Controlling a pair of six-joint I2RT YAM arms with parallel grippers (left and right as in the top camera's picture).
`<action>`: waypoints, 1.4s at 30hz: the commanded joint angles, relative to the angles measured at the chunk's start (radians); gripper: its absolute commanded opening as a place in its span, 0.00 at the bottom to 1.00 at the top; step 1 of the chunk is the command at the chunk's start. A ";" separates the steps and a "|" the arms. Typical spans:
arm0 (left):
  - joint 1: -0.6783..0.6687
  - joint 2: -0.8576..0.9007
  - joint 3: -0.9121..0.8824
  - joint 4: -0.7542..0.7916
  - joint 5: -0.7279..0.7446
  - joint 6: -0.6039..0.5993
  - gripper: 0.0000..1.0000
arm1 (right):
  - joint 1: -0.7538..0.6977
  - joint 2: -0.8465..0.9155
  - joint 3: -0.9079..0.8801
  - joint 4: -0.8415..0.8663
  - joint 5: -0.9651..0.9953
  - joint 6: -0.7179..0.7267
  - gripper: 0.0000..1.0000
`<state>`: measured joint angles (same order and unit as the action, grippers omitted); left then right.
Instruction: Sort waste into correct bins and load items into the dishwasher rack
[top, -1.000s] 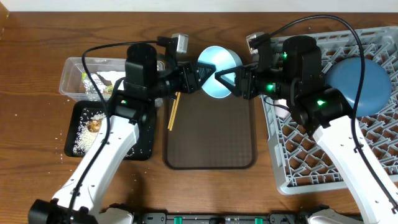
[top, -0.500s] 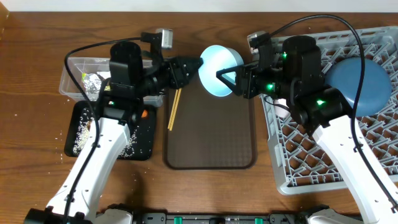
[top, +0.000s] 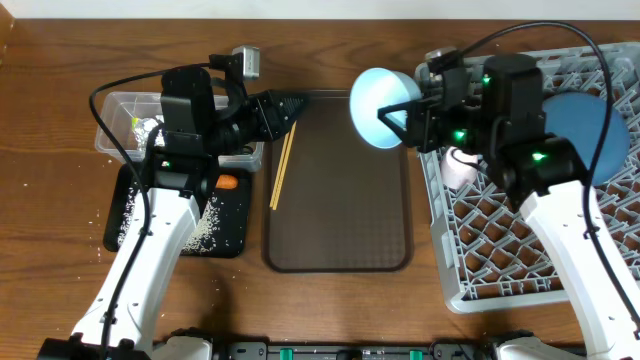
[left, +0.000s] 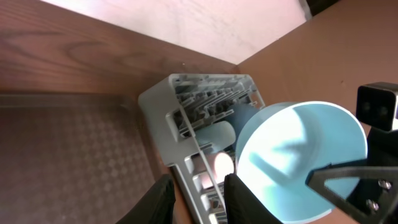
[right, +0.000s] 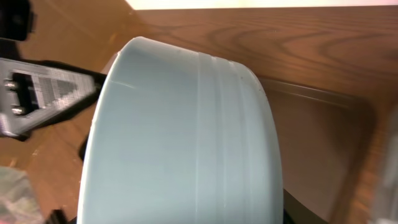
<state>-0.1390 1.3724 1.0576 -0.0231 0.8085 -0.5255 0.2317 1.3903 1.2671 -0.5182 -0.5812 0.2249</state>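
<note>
The grey rack (top: 500, 250) fills the right side, with the brown serving tray (top: 338, 200) just beside its left edge. A dark-blue plate (top: 592, 140) leans in the rack's far part and a pink cup (top: 458, 166) sits near its left edge. The right gripper (top: 398, 118) grasps the light blue bowl (top: 372, 100) by its rim, holding it on its side in the air over the tray's far right corner, next to the rack. The left gripper (top: 290, 103) hangs over the tray's far left corner, slightly parted and empty. Chopsticks (top: 279, 170) lie along the tray's left edge, and a carrot (top: 228, 183) rests in the black tray (top: 230, 238).
</note>
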 joint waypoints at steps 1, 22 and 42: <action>0.005 -0.016 0.037 -0.008 -0.001 0.039 0.27 | -0.049 0.001 -0.005 -0.028 0.002 -0.092 0.43; 0.005 -0.015 0.037 -0.101 -0.122 0.062 0.27 | -0.304 -0.119 -0.005 -0.406 0.374 -0.256 0.44; 0.005 -0.014 0.037 -0.104 -0.144 0.062 0.27 | -0.303 -0.116 -0.005 -0.619 0.747 -0.155 0.39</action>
<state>-0.1390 1.3724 1.0607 -0.1268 0.6930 -0.4881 -0.0620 1.2762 1.2655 -1.1290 0.0994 0.0418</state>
